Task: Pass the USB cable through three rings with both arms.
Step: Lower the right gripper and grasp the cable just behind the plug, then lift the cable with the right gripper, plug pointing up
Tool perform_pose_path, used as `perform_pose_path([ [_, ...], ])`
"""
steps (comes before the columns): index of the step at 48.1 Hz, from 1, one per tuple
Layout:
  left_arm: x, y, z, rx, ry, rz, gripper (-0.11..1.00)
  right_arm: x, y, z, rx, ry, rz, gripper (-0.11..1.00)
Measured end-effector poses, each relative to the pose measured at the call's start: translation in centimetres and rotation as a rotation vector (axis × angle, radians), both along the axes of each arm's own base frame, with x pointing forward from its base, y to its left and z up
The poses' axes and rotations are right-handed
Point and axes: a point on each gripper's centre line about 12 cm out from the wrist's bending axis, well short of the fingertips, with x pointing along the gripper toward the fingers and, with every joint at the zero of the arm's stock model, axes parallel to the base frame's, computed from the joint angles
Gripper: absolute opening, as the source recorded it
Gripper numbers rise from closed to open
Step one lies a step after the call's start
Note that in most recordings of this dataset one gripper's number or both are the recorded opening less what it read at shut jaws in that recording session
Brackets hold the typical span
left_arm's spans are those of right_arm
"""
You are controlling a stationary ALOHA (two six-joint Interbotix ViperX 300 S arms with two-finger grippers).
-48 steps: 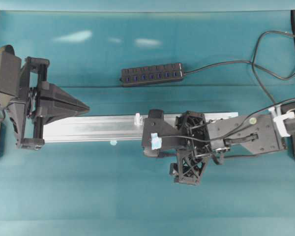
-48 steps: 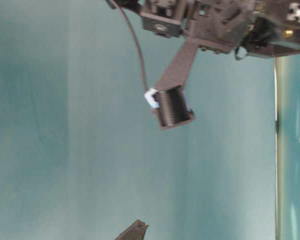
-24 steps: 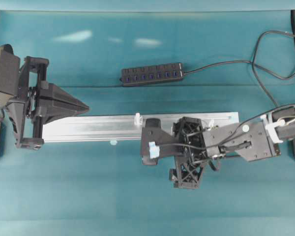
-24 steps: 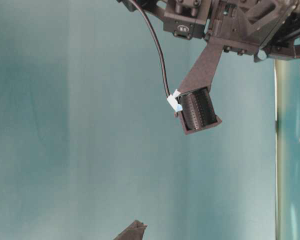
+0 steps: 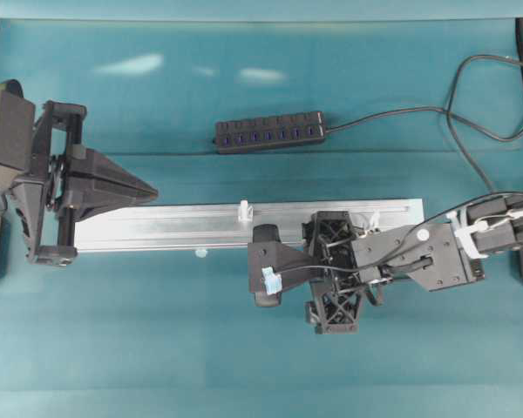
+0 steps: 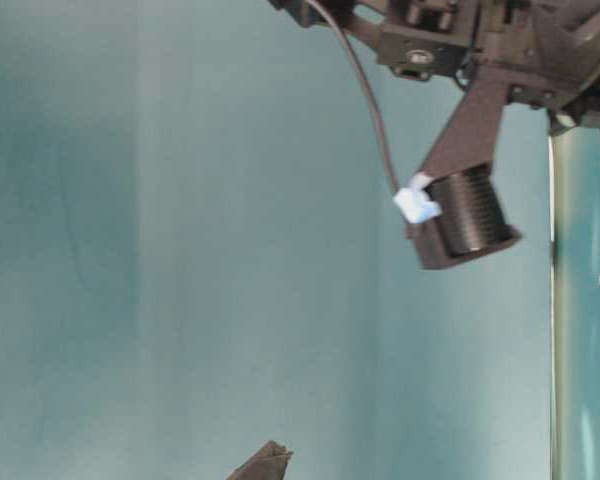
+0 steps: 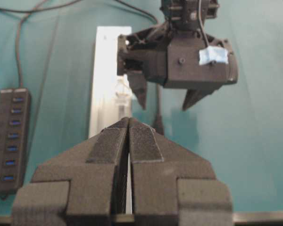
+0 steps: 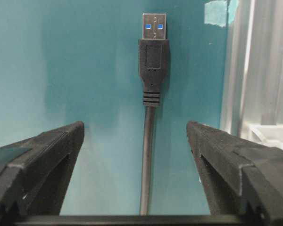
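The USB cable [image 8: 148,155] lies flat on the teal mat, its plug [image 8: 154,28] pointing away from the right wrist camera. My right gripper [image 8: 135,127] hangs open above it, one finger on each side and neither touching. In the left wrist view the cable [image 7: 158,115] lies under the right gripper [image 7: 166,96]. From overhead the right gripper [image 5: 263,267] sits just in front of the silver rail [image 5: 174,226] and hides the cable. One ring [image 5: 243,209] stands on the rail, also the ring [image 7: 121,92] in the left wrist view. My left gripper [image 5: 152,189] is shut and empty at the rail's left end.
A black multi-port hub [image 5: 268,133] lies behind the rail, and its cord [image 5: 471,104] loops off to the right. A pale blue tape tab [image 8: 216,12] sits on the mat beside the rail [image 8: 259,61]. The right wrist camera [image 6: 465,215] hangs at the right of the table-level view.
The right gripper has lowered over the mat beside the rail. The left arm has not moved.
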Motion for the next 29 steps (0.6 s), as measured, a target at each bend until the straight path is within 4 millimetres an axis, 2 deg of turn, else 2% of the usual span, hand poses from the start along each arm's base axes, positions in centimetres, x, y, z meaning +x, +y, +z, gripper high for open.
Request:
perform_pose_path([
  [29,0.0,0.0,0.0,0.003,0.0,-0.001,0.02,-0.12,-0.09,-0.83,0.004,-0.004,0.0,0.61],
])
